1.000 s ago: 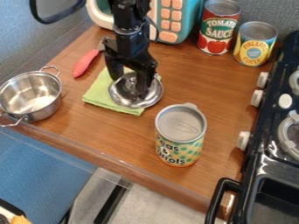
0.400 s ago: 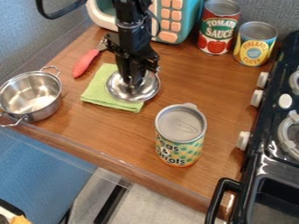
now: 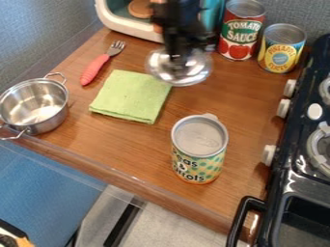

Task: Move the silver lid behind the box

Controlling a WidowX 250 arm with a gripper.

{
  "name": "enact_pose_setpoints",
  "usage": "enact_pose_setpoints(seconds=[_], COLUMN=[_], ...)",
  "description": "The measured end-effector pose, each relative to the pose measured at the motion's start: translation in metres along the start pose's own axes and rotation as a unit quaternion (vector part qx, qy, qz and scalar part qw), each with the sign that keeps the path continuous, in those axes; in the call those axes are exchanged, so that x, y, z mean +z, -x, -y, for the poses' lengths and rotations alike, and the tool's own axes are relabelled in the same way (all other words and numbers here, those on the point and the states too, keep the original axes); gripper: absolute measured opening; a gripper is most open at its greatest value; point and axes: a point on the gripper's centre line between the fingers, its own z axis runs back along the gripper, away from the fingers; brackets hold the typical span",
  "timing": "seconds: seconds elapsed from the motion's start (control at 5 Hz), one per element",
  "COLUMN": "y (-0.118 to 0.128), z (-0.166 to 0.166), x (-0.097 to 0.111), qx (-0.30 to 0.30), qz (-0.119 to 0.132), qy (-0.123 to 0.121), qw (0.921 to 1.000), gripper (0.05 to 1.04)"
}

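You've moved the silver lid toward the back edge of the desk, fingers gripping it. Swinging low could topple the tomato can.

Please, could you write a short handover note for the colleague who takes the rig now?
Tool: holding the lid.
Lid: seemingly raised, between the cloth and the tomato can in the view.
Done: lid gripped.
Left: put it behind the box and release. Which thing is meant by "box" is unclear; perhaps the microwave. Confirm this first.
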Motion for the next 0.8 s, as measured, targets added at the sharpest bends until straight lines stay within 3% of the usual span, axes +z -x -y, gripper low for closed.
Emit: enact_pose_setpoints(seconds=[0.2,0.4,0.6,0.8], y=[-0.013,-0.015,-0.015,-0.002], z=[0.03,0.063,0.087,0.101], x=[-0.007,-0.021,-0.023,-0.035], qx=[-0.026,-0.055,-0.075,-0.083], qz=[0.003,-0.005,-0.005,-0.03], qy=[0.022,0.043,0.056,0.066], qw=[0.9994,0.9975,0.9956,0.994], gripper=[0.287,0.287,0.287,0.346])
